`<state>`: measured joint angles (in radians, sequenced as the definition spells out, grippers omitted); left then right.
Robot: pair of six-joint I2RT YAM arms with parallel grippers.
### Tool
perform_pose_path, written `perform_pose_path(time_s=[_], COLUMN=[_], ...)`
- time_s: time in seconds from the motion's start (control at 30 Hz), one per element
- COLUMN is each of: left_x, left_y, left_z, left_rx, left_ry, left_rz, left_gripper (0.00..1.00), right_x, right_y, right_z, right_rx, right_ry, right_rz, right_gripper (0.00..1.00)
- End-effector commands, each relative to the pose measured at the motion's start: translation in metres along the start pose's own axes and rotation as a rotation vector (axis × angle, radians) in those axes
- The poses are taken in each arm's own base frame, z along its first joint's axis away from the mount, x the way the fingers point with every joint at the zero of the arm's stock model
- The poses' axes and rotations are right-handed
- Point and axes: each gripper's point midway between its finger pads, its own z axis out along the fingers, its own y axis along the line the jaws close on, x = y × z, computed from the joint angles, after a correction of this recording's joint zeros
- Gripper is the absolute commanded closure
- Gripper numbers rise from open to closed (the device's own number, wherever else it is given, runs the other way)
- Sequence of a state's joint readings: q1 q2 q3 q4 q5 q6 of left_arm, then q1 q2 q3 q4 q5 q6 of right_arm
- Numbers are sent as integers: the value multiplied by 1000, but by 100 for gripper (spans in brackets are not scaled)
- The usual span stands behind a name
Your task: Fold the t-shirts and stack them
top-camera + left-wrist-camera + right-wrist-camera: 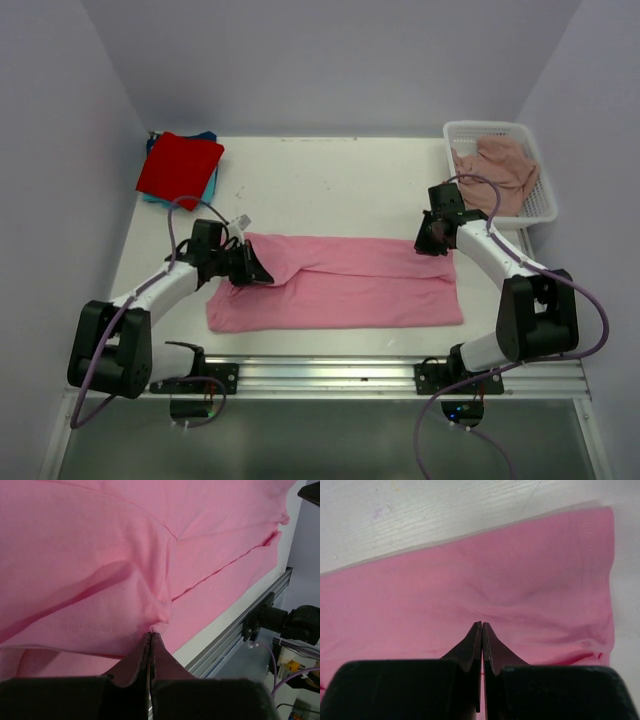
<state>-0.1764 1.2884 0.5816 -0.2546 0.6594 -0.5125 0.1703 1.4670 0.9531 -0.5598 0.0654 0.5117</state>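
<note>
A pink t-shirt [340,285] lies folded into a long band across the near middle of the table. My left gripper [262,270] is shut at the band's left part, with a small pinch of pink cloth [159,622] at its fingertips [150,636], and the cloth ridges up around it. My right gripper [430,245] is shut at the band's far right corner. In the right wrist view its tips [481,626] hover over the pink cloth [470,580]. A folded red shirt [180,168] lies on a blue one at the back left.
A white basket [540,200] at the back right holds a crumpled pale pink garment [497,165]. An aluminium rail [330,372] runs along the table's near edge. Grey walls close in the left, back and right sides.
</note>
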Motion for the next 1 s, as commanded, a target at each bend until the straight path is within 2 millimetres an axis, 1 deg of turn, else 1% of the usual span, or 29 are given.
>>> perform_pose_path(time_s=[0.0, 0.1, 0.13, 0.23, 0.4, 0.5, 0.53, 0.6, 0.67, 0.7, 0.73, 0.77, 0.8, 0.87, 0.97], left_x=[5, 0, -3, -8, -9, -10, -11, -12, -12, -14, -17, -20, -28, -32, -43], left_y=[-19, -34, -42, -52, -50, -48, -50, -54, -61, -64, -75, -79, -84, -81, -64], left_z=[-6, -15, -20, -26, -21, -17, -17, -19, -21, -23, -29, -33, -41, -45, -42], left_rx=[51, 102, 128, 152, 147, 140, 146, 156, 168, 169, 185, 182, 172, 140, 55], left_ry=[-33, -101, -136, -170, -149, -144, -146, -154, -164, -178, -203, -221, -276, -316, -355], left_rz=[-29, -20, -26, -27, -37, -57, -58, -67, -59, -48, -11, 6, 42, 57, 90], left_gripper=[100, 100, 100, 99, 94, 86, 75, 59, 18, 0, 0, 0, 0, 0, 0], right_x=[-7, -8, -8, -8, -6, -6, -7, -6, -6, -7, -7, -7, -6, -6, -6], right_y=[1, 0, 0, 1, 2, 0, 0, -1, -2, -1, -2, -1, -2, -1, -1], right_z=[-7, -8, -9, -8, -8, -9, -11, -11, -11, -11, -10, -11, -10, -9, -10], right_rx=[-5, -2, -3, -7, -14, -9, -10, -8, -4, -6, -4, -5, -3, -6, -10], right_ry=[-45, -50, -51, -49, -47, -49, -54, -52, -54, -56, -54, -53, -53, -51, -51], right_rz=[-8, -9, -9, -9, -11, -14, -15, -23, -23, -24, -24, -24, -24, -21, -20], right_gripper=[100, 100, 100, 100, 100, 100, 100, 100, 100, 100, 100, 100, 100, 100, 100])
